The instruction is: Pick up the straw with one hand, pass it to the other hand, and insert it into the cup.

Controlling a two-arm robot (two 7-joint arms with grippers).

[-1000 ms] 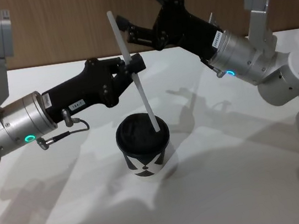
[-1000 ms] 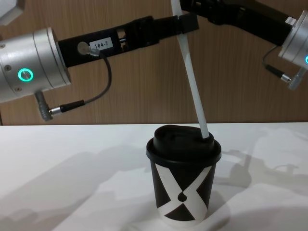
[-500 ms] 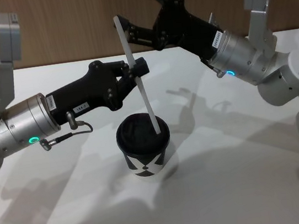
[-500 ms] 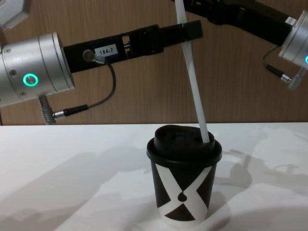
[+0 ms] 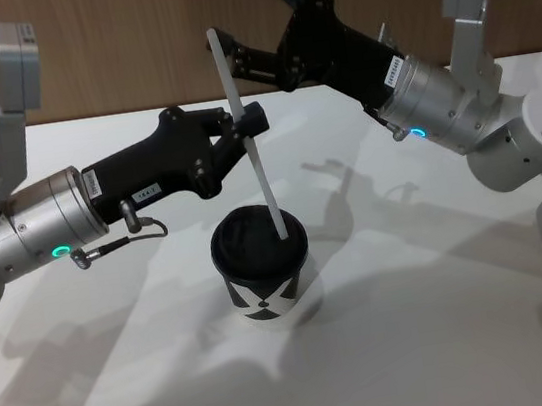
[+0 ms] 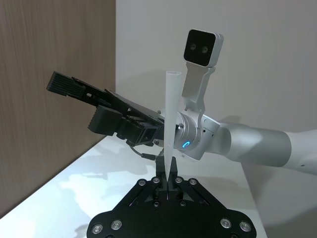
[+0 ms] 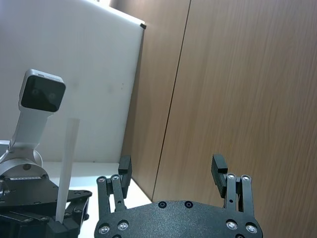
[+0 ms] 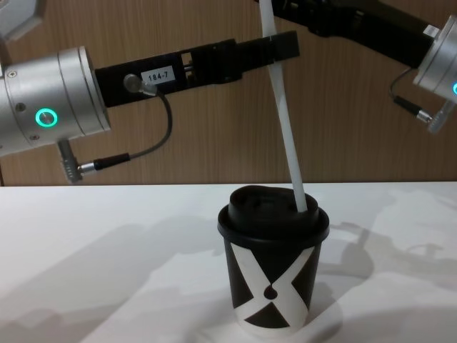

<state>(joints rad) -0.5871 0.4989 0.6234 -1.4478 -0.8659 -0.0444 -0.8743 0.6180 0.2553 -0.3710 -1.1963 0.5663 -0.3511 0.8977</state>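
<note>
The black cup with a white X and a domed lid stands mid-table, also in the chest view. The white straw leans slightly left, and its lower end meets the lid near the right rim. My left gripper, labelled 184-7, is shut on the straw above the cup; the left wrist view has the straw rising from its tips. My right gripper hangs open behind the straw's top, its fingers spread wide with nothing between them.
A white table runs back to a brown wood-panel wall. Both arms cross above the cup, and their shadows fall on the table around it. Bare table lies in front of the cup and to its sides.
The left gripper has shifted a little to the right with the straw, tipping it more upright over the lid. The right gripper stays open in place.
</note>
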